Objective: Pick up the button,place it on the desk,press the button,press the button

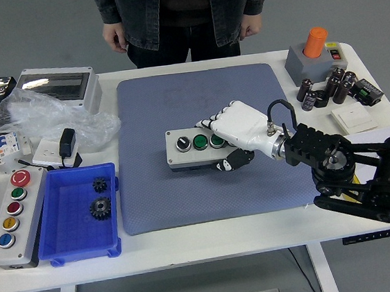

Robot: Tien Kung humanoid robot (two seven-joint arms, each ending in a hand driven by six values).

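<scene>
A grey button box [194, 148] with a black knob and green buttons is held just above the blue-grey mat [177, 106] near its middle. My right hand [230, 137], white with black fingertips, is shut on the box's right end, fingers over its top and thumb at its front side. The black right arm [355, 171] comes in from the right. The box's right end is hidden under the hand. My left arm is out of view.
A blue bin [76, 214] with gears and a second button box [11, 217] sit at the left. Plastic bag [45, 116], adapter [65, 142] and grey enclosure [60, 87] stand back left. An orange-capped box [311, 53] and capacitors [328, 86] are back right. A person stands at the far side, hands hanging.
</scene>
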